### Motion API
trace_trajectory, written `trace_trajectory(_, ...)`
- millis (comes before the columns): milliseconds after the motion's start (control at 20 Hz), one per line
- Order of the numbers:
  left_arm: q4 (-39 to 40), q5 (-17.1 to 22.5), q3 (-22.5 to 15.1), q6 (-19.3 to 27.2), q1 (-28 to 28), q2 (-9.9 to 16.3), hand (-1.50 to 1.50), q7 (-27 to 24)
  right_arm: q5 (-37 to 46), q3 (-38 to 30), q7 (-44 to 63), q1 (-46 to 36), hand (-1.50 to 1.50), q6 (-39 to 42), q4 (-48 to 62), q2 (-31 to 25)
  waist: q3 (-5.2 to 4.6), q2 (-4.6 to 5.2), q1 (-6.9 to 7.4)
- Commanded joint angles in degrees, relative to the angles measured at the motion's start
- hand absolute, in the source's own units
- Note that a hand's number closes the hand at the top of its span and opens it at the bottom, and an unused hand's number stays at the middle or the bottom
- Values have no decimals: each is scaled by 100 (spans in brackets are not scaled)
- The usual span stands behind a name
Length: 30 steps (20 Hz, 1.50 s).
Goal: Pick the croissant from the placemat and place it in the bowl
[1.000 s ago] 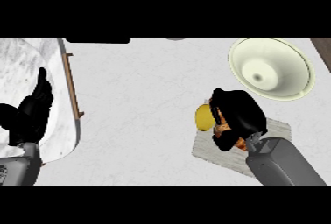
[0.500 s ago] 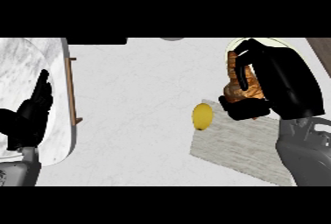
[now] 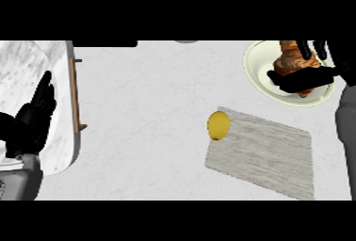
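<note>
From my seat the right hand (image 3: 306, 77) sits at about two o'clock in the head view, fingers curled round the croissant (image 3: 295, 59), which hangs directly over the pale bowl (image 3: 259, 75) and is not yet let go; I cannot tell whether its lower end touches the bowl's floor or hangs just above it. The placemat (image 3: 261, 155), at roughly four o'clock, lies bare, with a yellow lemon-like fruit (image 3: 218, 125) at its upper left corner, overlapping the edge. My left hand (image 3: 31, 120) rests open at nine o'clock over the marbled slab, fingers up, out of play. The risks I see: the croissant is long and stands nearly upright in the grasp, so if I open the fingers while it is high or tilted it may tip against the rim and roll out toward twelve o'clock. The hand also reaches the bowl's far right wall, so a careless withdrawal could nudge or drag the bowl. I would lower before releasing.
</note>
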Motion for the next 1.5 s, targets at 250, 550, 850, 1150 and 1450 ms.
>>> trace_trajectory(250,-115,-165,-52,16,-135,-155,0,205,224,-402,-1741,-564,150,-1224,2833,32,-4,26,66)
trace_trajectory(550,-55,-47,191,-228,-126,31,0,117,181,-860,-2902,-1462,150,-1628,4886,-409,-2,53,146)
trace_trajectory(850,38,-212,22,-104,-151,-210,0,-71,1095,-328,-2209,-1493,150,-1512,5975,-674,-11,107,212)
trace_trajectory(1150,-42,-160,-29,-230,0,-289,0,-126,727,-779,-3320,-1796,-150,-1166,7354,-1017,8,129,306)
trace_trajectory(1450,105,-129,100,-297,-259,-158,0,90,-389,-1824,-3930,-2072,-150,-827,7595,-921,16,122,262)
